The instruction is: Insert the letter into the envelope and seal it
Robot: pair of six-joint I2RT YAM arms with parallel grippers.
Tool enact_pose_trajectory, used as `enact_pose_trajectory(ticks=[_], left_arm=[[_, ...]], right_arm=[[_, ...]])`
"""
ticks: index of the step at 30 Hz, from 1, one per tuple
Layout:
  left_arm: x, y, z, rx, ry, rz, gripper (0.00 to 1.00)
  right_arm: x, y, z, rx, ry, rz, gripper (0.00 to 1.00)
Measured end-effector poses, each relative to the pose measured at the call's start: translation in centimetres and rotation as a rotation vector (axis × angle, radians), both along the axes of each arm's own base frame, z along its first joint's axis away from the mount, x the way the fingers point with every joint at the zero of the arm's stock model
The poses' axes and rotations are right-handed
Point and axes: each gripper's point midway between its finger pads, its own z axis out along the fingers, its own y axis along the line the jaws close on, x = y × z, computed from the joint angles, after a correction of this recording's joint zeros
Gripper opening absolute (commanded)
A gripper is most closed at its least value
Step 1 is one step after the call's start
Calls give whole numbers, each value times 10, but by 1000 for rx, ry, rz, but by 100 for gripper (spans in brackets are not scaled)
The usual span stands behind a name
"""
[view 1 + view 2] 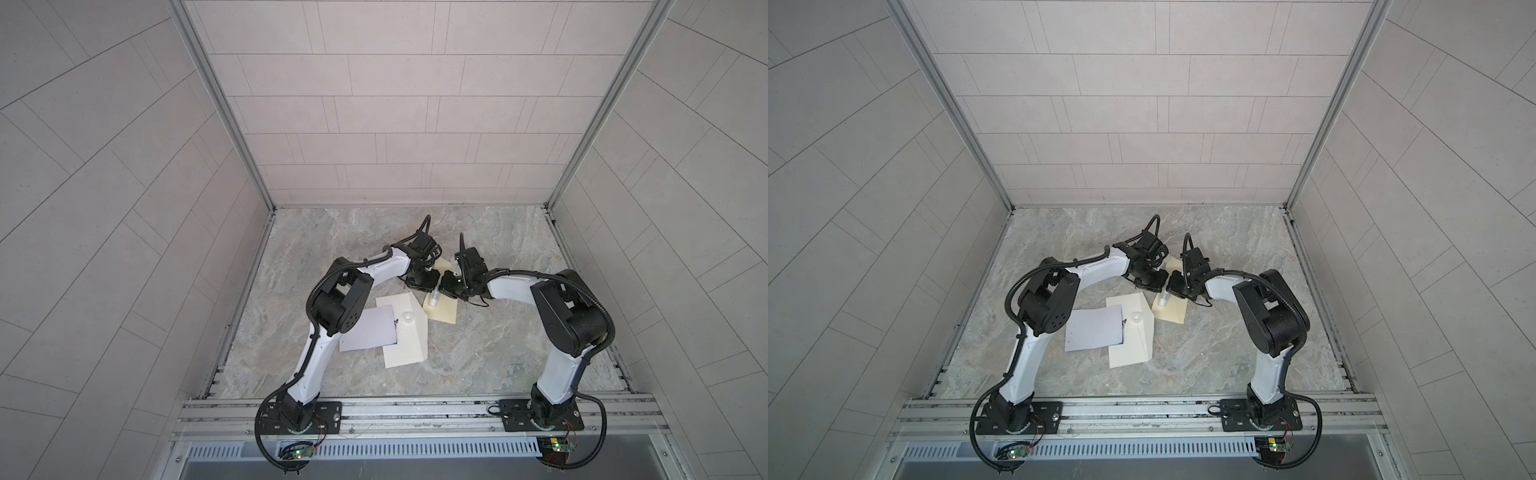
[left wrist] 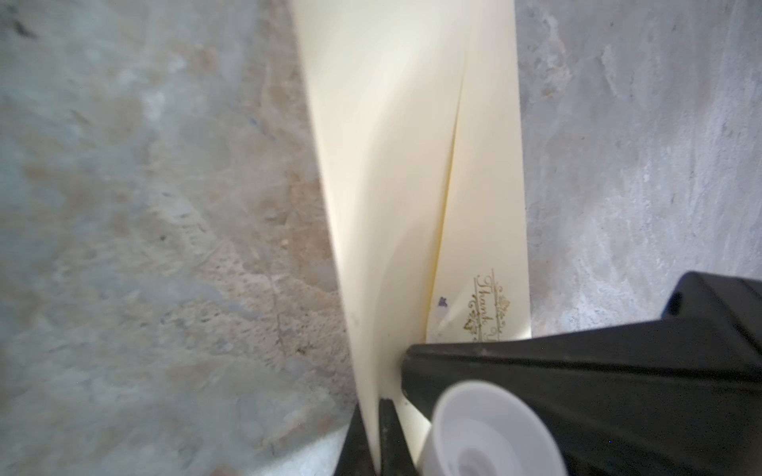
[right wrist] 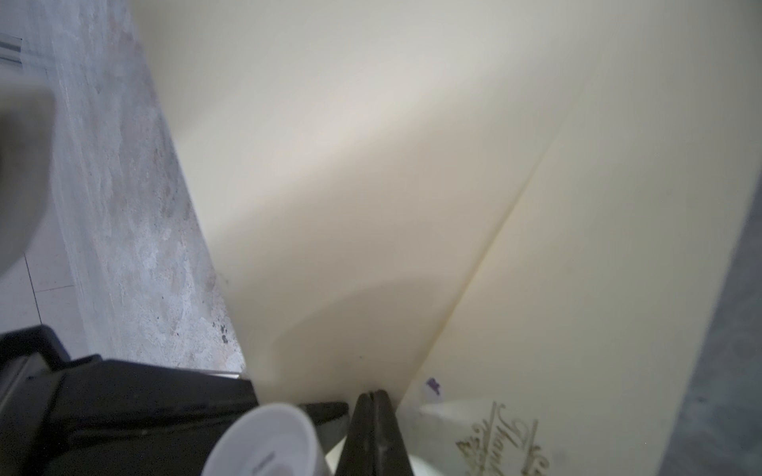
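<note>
Letter (image 1: 368, 329), a lavender sheet, lies flat on the left in both top views, overlapping a larger cream sheet (image 1: 409, 345) on the marble table (image 1: 498, 353). Right of them lies a gold-printed cream envelope (image 1: 444, 313) with a white tube (image 1: 434, 299) on it. The left gripper (image 2: 376, 441) pinches its raised flap (image 2: 391, 165). The right gripper (image 3: 373, 408), jaws closed, touches that flap.

Setting: I read this as a robot test cell in a lab.
Enclosure: grey tile-print panels (image 1: 374, 104) on three sides, aluminium corner posts (image 1: 226, 108).
Surface: marble-print tabletop (image 1: 478, 353).
Mounting: I see both arm bases (image 1: 291, 415) bolted to an aluminium rail (image 1: 415, 409), bare circuit boards (image 1: 297, 453) with green lights near them.
</note>
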Motion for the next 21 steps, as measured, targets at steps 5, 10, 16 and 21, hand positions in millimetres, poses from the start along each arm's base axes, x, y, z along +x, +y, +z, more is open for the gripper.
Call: enact_pose_trajectory(ticks=[5, 10, 16, 21], left_arm=[[1, 1, 0, -1, 2, 7, 0], [1, 1, 0, 0, 4, 7, 0], [1, 1, 0, 0, 6, 7, 0], [1, 1, 0, -2, 7, 6, 0]], right_arm=[[-22, -3, 2, 22, 1, 40, 2], [-28, -6, 9, 15, -4, 56, 2], [-25, -18, 2, -9, 17, 25, 2], [-14, -12, 0, 7, 17, 29, 2]])
